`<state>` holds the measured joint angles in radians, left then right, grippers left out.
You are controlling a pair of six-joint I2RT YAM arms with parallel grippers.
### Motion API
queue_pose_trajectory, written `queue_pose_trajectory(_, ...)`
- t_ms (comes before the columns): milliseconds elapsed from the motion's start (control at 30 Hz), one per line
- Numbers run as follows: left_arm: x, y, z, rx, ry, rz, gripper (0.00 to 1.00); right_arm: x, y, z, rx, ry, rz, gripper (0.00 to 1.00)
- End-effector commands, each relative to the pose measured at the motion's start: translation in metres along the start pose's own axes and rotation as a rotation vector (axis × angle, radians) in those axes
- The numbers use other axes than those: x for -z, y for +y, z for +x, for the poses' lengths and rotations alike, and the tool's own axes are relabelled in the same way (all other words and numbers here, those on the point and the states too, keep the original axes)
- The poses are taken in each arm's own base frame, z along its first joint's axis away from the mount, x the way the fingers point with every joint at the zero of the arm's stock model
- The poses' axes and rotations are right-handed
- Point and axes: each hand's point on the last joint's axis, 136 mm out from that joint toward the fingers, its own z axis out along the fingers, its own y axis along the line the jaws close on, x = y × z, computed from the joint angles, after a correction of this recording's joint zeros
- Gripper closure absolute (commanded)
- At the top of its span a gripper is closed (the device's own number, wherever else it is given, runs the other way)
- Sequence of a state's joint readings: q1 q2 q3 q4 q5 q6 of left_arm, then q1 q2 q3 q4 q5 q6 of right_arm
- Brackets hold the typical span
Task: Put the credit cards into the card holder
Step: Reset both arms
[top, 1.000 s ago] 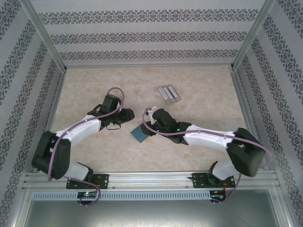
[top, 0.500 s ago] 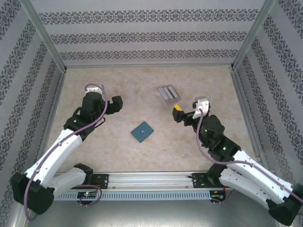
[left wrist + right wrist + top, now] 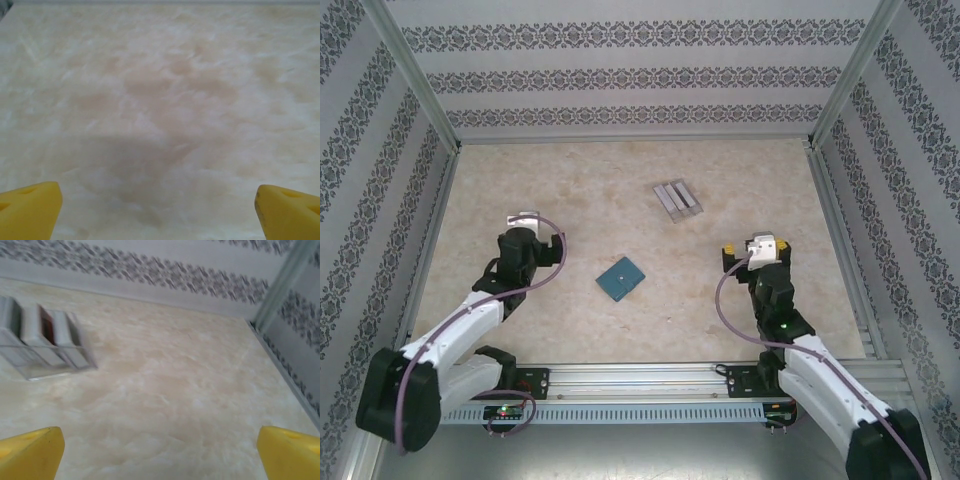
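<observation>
The teal card holder (image 3: 621, 279) lies shut and flat on the table's middle, with neither gripper touching it. A dark red strip of a credit card (image 3: 47, 326) stands edge-on in the grey-white ridged rack (image 3: 42, 340), which the top view places at the back centre (image 3: 677, 199). My left gripper (image 3: 527, 224) hovers left of the holder, open, yellow fingertips (image 3: 30, 210) wide apart over bare table (image 3: 159, 220). My right gripper (image 3: 758, 247) hovers right of the holder, open and empty (image 3: 160, 457), facing the rack and the far right corner.
Patterned walls (image 3: 640, 75) with metal corner posts (image 3: 282, 277) close the table on three sides. The arms' mounting rail (image 3: 640, 380) runs along the near edge. Bare marbled tabletop (image 3: 560, 180) lies around the holder and rack.
Both arms have drawn back from the card holder to their own sides. Both grippers have opened wide. The holder stays where it was.
</observation>
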<state>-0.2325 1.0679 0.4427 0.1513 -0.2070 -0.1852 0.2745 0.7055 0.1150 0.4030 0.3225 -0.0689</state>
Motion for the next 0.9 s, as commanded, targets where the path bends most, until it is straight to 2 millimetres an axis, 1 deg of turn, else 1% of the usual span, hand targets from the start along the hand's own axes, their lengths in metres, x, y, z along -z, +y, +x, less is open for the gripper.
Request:
queue_pose_trajectory(0, -0.01, 0.007, -0.036, 0.084, -0.11, 0.032, 0.01, -0.011, -0.006, -0.006, -0.09, -0.053, 0.009, 0.02)
queue_pose_trajectory(67, -0.011, 0.009, -0.039, 0.015, -0.112, 0.027, 0.0, -0.018, -0.008, -0.006, -0.079, -0.036, 0.019, 0.02)
queue_pose_trajectory(100, -0.012, 0.007, -0.037, -0.055, -0.122, 0.033, 0.0, -0.022, -0.01, -0.006, -0.076, -0.037, 0.03, 0.02)
queue_pose_trajectory(133, -0.013, 0.011, -0.033, -0.081, -0.132, 0.017, 0.01, -0.027, -0.013, -0.007, -0.072, -0.039, 0.043, 0.02)
queue_pose_trajectory(200, -0.018, 0.02, -0.026, -0.06, -0.148, -0.01, 0.01, -0.037, -0.018, -0.01, -0.082, -0.049, 0.056, 0.02)
queue_pose_trajectory(267, -0.022, 0.028, -0.018, -0.014, -0.164, -0.028, 0.01, -0.045, -0.017, -0.013, -0.108, -0.061, 0.016, 0.02)
queue_pose_trajectory(367, -0.017, 0.039, -0.014, 0.042, -0.249, -0.052, 0.0, -0.06, -0.022, -0.017, -0.155, -0.083, 0.017, 0.02)
queue_pose_trajectory(400, -0.017, 0.041, -0.014, 0.04, -0.258, -0.058, 0.01, -0.066, -0.025, -0.013, -0.15, -0.069, 0.032, 0.02)
queue_pose_trajectory(433, -0.02, 0.04, -0.014, 0.017, -0.249, -0.06, 0.01, -0.072, -0.028, -0.01, -0.162, -0.073, 0.042, 0.02)
queue_pose_trajectory(500, -0.026, 0.039, -0.015, -0.004, -0.245, -0.054, 0.01, -0.082, -0.033, 0.005, -0.188, -0.065, 0.071, 0.02)
queue_pose_trajectory(567, -0.03, 0.031, -0.018, -0.041, -0.254, -0.013, 0.0, -0.089, -0.034, 0.002, -0.197, -0.108, 0.078, 0.02)
queue_pose_trajectory(633, -0.039, 0.029, -0.02, -0.058, -0.223, -0.007, 0.0, -0.095, -0.037, 0.012, -0.196, 0.005, 0.1, 0.02)
queue_pose_trajectory(667, -0.043, 0.028, -0.02, -0.068, -0.205, -0.004, 0.0, -0.102, -0.036, 0.011, -0.192, 0.043, 0.098, 0.02)
queue_pose_trajectory(700, -0.048, 0.024, -0.018, -0.091, -0.197, 0.012, 0.01, -0.112, -0.034, 0.004, -0.183, 0.04, 0.086, 0.02)
queue_pose_trajectory(767, -0.061, 0.032, -0.011, -0.08, -0.209, -0.036, 0.0, -0.11, -0.022, 0.001, -0.152, 0.018, 0.028, 0.02)
queue_pose_trajectory(833, -0.075, 0.039, -0.006, -0.064, -0.192, -0.077, 0.01, -0.112, -0.022, 0.002, -0.151, 0.043, 0.026, 0.02)
queue_pose_trajectory(867, -0.077, 0.039, -0.003, -0.055, -0.165, -0.063, 0.0, -0.112, -0.022, 0.002, -0.151, 0.046, 0.027, 0.02)
